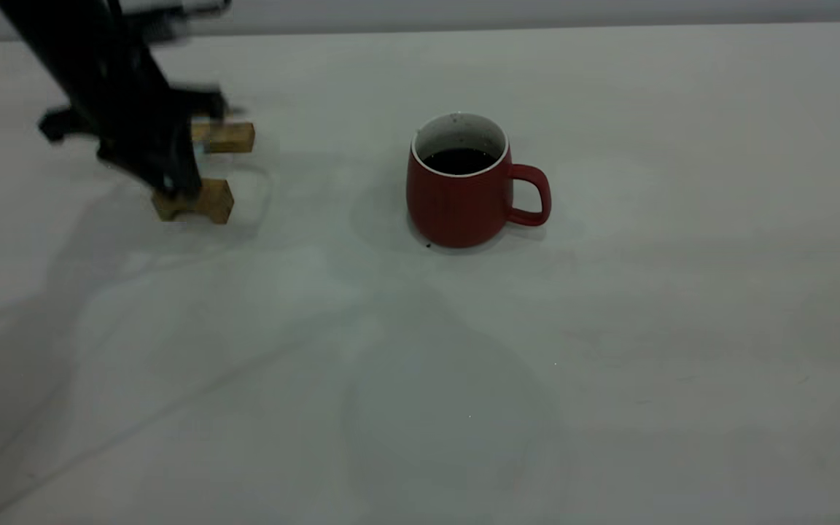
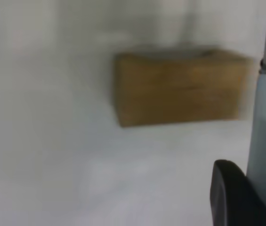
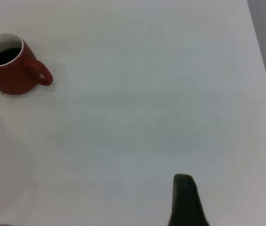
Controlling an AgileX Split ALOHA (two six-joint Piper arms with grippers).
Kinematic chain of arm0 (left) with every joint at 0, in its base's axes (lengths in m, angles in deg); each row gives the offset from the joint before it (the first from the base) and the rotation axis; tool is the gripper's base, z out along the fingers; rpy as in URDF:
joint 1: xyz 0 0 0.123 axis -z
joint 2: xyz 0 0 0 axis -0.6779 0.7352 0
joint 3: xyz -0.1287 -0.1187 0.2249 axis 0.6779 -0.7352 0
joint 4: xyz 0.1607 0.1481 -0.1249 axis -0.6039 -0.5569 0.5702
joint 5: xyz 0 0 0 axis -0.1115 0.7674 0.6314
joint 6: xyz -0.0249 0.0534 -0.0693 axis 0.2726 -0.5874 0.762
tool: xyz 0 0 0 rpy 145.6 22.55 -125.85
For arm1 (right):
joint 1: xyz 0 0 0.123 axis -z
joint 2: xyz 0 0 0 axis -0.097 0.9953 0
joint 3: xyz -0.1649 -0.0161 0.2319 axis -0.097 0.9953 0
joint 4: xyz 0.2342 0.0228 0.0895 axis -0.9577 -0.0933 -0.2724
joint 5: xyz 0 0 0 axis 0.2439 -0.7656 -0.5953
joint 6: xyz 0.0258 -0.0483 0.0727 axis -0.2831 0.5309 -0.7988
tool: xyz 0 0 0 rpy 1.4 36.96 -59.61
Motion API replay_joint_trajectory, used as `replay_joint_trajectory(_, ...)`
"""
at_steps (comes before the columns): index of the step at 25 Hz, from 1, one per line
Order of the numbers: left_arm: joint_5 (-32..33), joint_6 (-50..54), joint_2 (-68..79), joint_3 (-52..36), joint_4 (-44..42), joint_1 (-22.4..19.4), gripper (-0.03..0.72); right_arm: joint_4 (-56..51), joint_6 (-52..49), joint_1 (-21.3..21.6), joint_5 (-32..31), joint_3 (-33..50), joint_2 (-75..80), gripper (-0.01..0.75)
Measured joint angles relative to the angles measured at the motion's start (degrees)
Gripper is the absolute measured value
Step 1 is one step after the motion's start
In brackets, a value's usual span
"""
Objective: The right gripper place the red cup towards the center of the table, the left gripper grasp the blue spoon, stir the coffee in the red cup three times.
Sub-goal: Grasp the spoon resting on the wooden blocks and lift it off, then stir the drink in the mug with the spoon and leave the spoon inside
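— How will the blue spoon [image 2: 264,136] handle, do you reckon?

— Light and stiff, I'd judge, with a smooth pale-blue handle that could slip or twist. Take it mid-handle, short of the metal neck. In the left wrist view it stands at the right edge of the frame, close against a black finger [image 2: 231,197] of the left gripper [image 1: 172,164]; the jaws are closed on it.

— And where is that gripper?

— Upper left of the exterior view, low over two wooden blocks [image 1: 205,171]. The spoon itself is hidden there.

— The red cup [image 1: 464,186]?

— Squat, dark red, white inside, loop handle pointing to the frame's right. It stands just above the frame's centre on the bench [image 1: 682,292], free of both arms, with coffee [image 1: 460,160] well below the rim. Probably ceramic: heavyish, breakable, so stir gently.

— The right gripper [image 3: 185,200]?

— Only one dark finger shows, at the bottom of its wrist view, far from the cup. Its jaws I cannot tell.
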Motion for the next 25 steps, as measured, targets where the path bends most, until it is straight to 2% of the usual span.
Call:
replay_joint_trajectory(4,12.7,14.3,-4.0,5.7,12.0,0.0,0.16,0.0,0.0,0.0,0.0,0.0,0.0,0.547)
replay_joint_trajectory(9,29.0,40.1,-5.1,7.2,29.7,0.0,0.16,0.0,0.0,0.0,0.0,0.0,0.0,0.547)
replay_joint_trajectory(12,30.5,50.5,-5.1,7.2,40.7,0.1,0.16,0.0,0.0,0.0,0.0,0.0,0.0,0.547)
replay_joint_trajectory(15,30.5,54.8,-5.1,7.3,48.9,0.8,0.16,0.0,0.0,0.0,0.0,0.0,0.0,0.547)
replay_joint_trajectory(25,29.5,59.9,-0.4,7.3,64.1,5.1,0.16,0.0,0.0,0.0,0.0,0.0,0.0,0.547)
